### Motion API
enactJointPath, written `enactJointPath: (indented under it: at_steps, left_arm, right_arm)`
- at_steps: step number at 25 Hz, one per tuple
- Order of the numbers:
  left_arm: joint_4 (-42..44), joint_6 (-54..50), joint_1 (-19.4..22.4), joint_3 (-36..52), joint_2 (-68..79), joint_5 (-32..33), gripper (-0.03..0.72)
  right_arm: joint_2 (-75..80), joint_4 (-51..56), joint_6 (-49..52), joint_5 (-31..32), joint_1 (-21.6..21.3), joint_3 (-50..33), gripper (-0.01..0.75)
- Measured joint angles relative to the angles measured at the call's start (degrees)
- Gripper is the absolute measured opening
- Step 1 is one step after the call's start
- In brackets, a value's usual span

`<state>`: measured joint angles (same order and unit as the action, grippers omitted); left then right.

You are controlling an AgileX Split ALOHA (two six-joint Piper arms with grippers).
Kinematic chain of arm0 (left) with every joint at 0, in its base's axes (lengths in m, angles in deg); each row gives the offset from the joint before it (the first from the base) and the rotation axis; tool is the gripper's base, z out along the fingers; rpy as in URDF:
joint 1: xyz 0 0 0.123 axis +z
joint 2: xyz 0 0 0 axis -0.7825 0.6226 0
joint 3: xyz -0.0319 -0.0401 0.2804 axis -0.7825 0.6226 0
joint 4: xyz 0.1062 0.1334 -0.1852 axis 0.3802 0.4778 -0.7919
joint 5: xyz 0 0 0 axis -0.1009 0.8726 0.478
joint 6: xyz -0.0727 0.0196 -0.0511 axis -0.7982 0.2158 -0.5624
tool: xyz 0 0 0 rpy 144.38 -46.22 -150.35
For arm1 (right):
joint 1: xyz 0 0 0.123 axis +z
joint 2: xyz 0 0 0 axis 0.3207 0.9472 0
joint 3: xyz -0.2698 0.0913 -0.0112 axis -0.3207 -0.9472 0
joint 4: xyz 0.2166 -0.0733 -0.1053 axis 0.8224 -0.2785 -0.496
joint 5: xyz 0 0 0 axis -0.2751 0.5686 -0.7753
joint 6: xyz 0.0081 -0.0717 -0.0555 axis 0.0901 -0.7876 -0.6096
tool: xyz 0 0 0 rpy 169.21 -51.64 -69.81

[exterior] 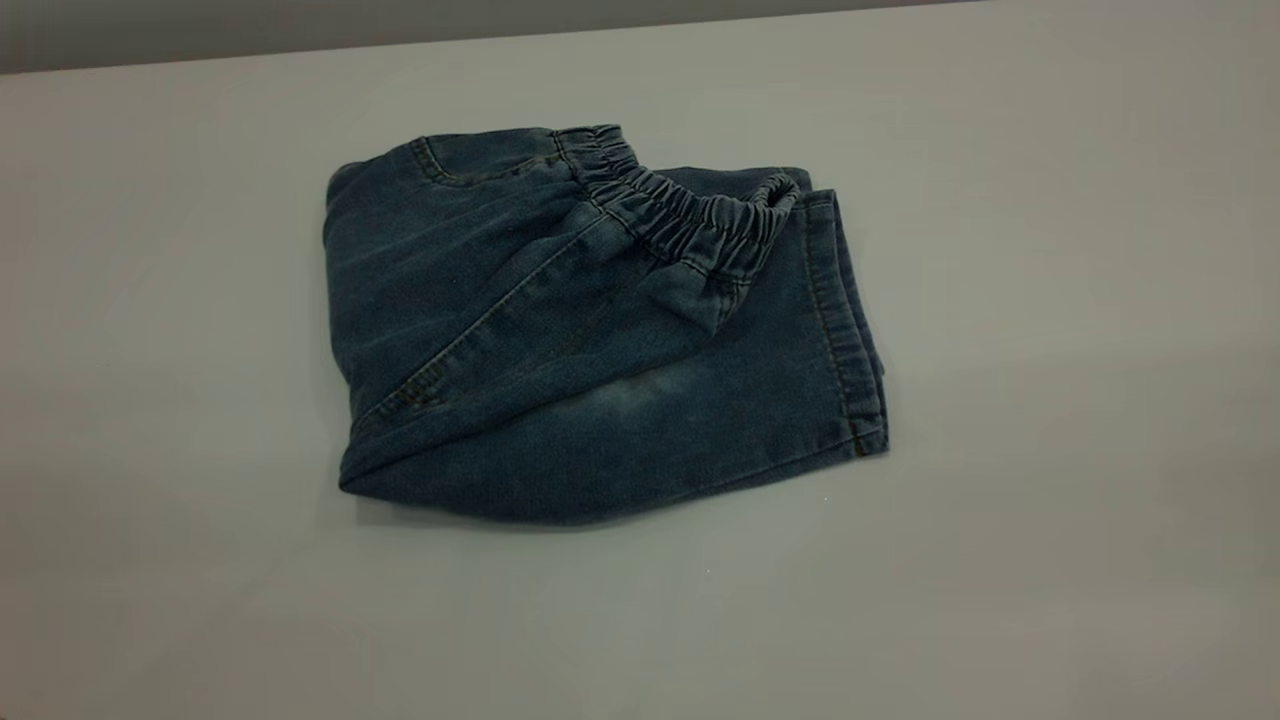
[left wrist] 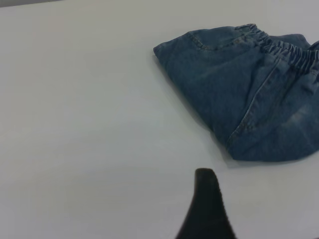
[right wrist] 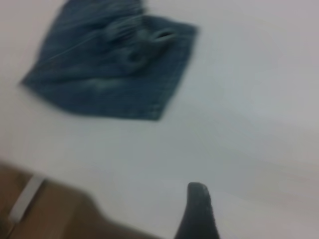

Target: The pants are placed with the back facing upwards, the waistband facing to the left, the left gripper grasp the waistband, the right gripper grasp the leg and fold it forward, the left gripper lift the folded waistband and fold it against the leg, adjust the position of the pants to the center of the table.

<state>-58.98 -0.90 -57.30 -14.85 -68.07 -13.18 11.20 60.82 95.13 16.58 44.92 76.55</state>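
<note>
Small blue denim pants [exterior: 600,340] are lying folded into a compact bundle near the middle of the pale tabletop [exterior: 1050,300], with the ruffled waistband [exterior: 680,205] lying across the leg [exterior: 700,420] beneath. The left gripper [left wrist: 207,209] and the right gripper [right wrist: 197,214] are hanging well apart from the pants; only one dark finger of each is showing. The left gripper's jaws are apart, but I cannot tell whether the right gripper's jaws are apart or together.

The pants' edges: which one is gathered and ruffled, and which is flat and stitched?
On the pants, the waistband lying diagonally on top is ruffled elastic. The leg hem along the right side is flat, with straight seams.
</note>
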Motion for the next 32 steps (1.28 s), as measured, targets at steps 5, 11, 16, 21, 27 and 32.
enactJointPath:
  at_steps: [5, 11, 16, 21, 27, 32]
  left_arm:
    - [-0.04, 0.00, 0.00, 0.00, 0.04, 0.00, 0.486]
    - [-0.04, 0.00, 0.00, 0.00, 0.04, -0.05, 0.486]
    - [-0.04, 0.14, 0.00, 0.00, 0.04, -0.05, 0.486]
    - [-0.04, 0.04, 0.00, 0.00, 0.04, -0.05, 0.485]
    - [-0.04, 0.04, 0.00, 0.00, 0.04, -0.05, 0.485]
    - [-0.04, 0.04, 0.00, 0.00, 0.04, -0.05, 0.485]
  right_arm:
    - [-1.13, -0.12, 0.06, 0.00, -13.95, 0.00, 0.476]
    - [-1.22, -0.18, 0.06, -0.06, -20.12, 0.00, 0.476]
    - [-1.17, -3.20, -3.98, -2.22, -21.86, 0.00, 0.476]
    - [-1.17, -5.00, -4.92, -8.77, -21.67, -1.07, 0.476]
    - [-1.15, -4.88, -4.92, -13.53, -21.67, -1.58, 0.476]
    - [-1.17, -4.88, -4.92, -13.44, -21.67, -1.58, 0.476]
